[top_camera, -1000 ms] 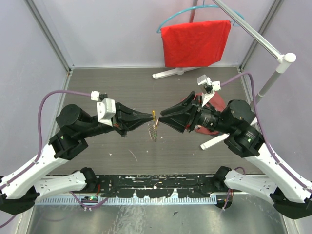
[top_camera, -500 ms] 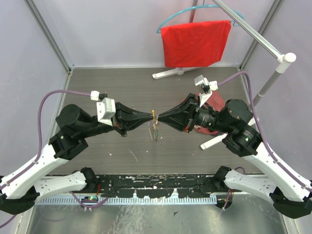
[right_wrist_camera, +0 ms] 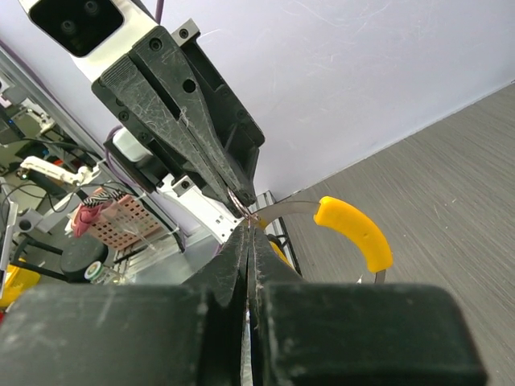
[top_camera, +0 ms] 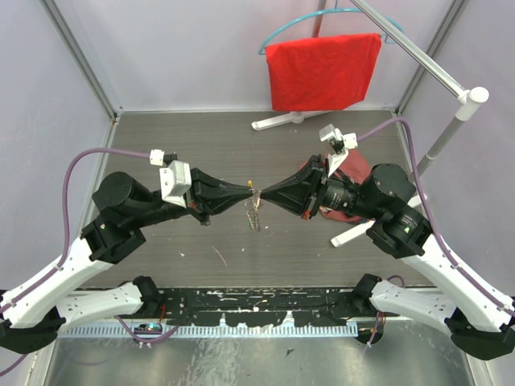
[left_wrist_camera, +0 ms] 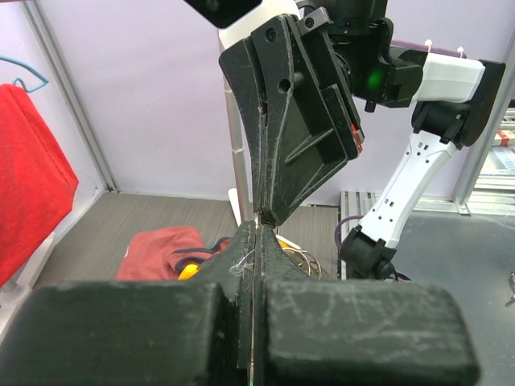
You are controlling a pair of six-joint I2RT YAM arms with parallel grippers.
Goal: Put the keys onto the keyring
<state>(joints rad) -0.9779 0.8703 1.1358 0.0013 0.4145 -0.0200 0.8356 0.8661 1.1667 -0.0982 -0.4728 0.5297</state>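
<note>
Top view with both wrist views. The dark table (top_camera: 201,153) carries the whole work; at its 12 o'clock edge a red cloth (top_camera: 322,71) hangs on a teal hanger (top_camera: 278,32), well apart from the action and apparently playing no part in it. The left arm (top_camera: 121,213) reaches in from 9 o'clock and the right arm (top_camera: 386,201) from 3 o'clock, so that the two meet nose to nose over the table's centre, a symmetric pose that suits a two-handed threading job. The left pincer (top_camera: 244,195) is closed, and appears to nip the keyring (top_camera: 254,215) and hold it up off the surface so that it hangs free toward 6 o'clock. The right pincer (top_camera: 264,195) is likewise closed, tip against tip with the left; whether it nips the loop's wire or a key cannot be told. In the right wrist view the loop's yellow curved section (right_wrist_camera: 354,233) arcs away at 3 o'clock of the tips. The keys are too small to pick out from the hanging cluster.
</note>
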